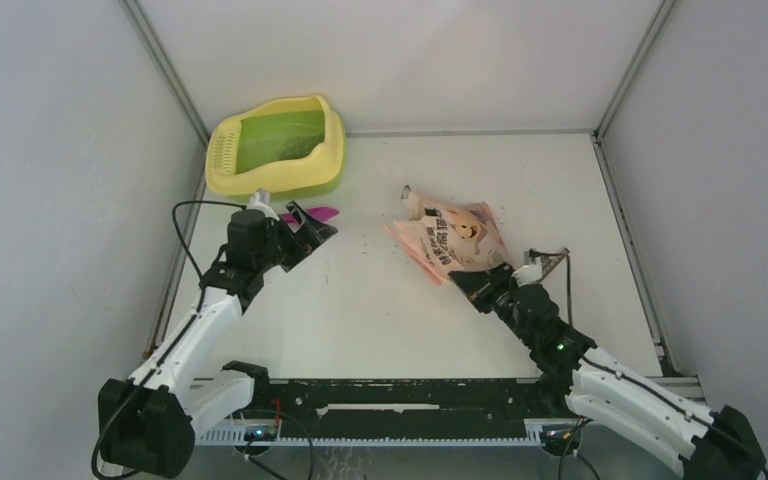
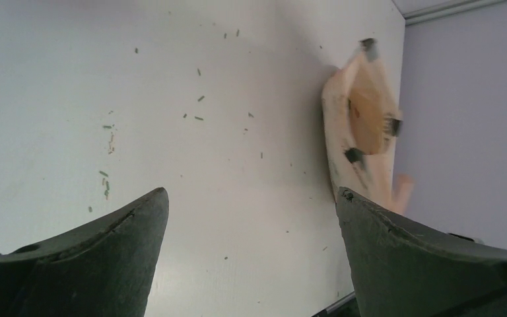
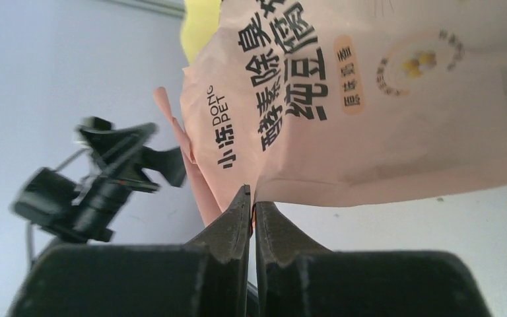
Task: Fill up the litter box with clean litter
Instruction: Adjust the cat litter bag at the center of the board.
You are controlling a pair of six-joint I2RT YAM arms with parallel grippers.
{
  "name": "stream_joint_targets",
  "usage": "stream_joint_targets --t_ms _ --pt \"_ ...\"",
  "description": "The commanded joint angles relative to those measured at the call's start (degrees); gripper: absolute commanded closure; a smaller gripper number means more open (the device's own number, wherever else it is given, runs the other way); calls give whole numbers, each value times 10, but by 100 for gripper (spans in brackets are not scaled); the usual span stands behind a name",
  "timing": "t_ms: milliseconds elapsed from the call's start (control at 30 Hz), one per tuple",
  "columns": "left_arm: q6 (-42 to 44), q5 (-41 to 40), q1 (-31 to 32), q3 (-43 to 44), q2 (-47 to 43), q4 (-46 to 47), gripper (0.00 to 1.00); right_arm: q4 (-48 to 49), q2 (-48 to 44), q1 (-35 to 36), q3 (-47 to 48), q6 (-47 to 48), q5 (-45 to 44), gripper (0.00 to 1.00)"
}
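Apparently right gripper [image 3: 252, 203] on bag [image 3: 383, 139].

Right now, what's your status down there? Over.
Left fingers open, empty. Right fingers shut on bag. Litter box far left corner; scoop lies before it.

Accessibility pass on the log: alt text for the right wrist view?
The right gripper is shut on the edge of a pink-orange printed bag that fills most of the view over the white table. A sliver of the yellow litter box shows behind it; the left arm is blurred at left.
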State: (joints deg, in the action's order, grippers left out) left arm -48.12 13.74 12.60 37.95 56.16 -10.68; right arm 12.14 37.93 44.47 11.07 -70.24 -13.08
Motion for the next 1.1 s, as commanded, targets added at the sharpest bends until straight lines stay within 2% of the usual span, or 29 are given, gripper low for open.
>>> stream_joint_targets --t_ms 0,200,400,633,733,833,933,1067 --pt "-14 -12 -10 36 48 43 0 -42 -95 -59 55 0 61 89" --pt "-73 39 -1 94 133 103 0 -91 -155 -195 71 -32 208 90" --pt "-120 -20 102 116 161 167 0 -67 -165 -265 69 -98 277 90" --pt "-173 -70 246 158 284 228 8 -104 -257 -252 40 -161 226 89" --pt "-224 -96 265 92 295 300 24 -107 -269 -257 40 -160 228 89" --pt "-253 -97 267 50 298 338 29 -102 -255 -257 42 -154 246 89" --pt "-255 -83 283 71 315 343 29 -82 -246 -239 33 -155 237 89" --pt "-254 -64 294 144 385 336 29 -52 -223 -202 30 -151 216 89"
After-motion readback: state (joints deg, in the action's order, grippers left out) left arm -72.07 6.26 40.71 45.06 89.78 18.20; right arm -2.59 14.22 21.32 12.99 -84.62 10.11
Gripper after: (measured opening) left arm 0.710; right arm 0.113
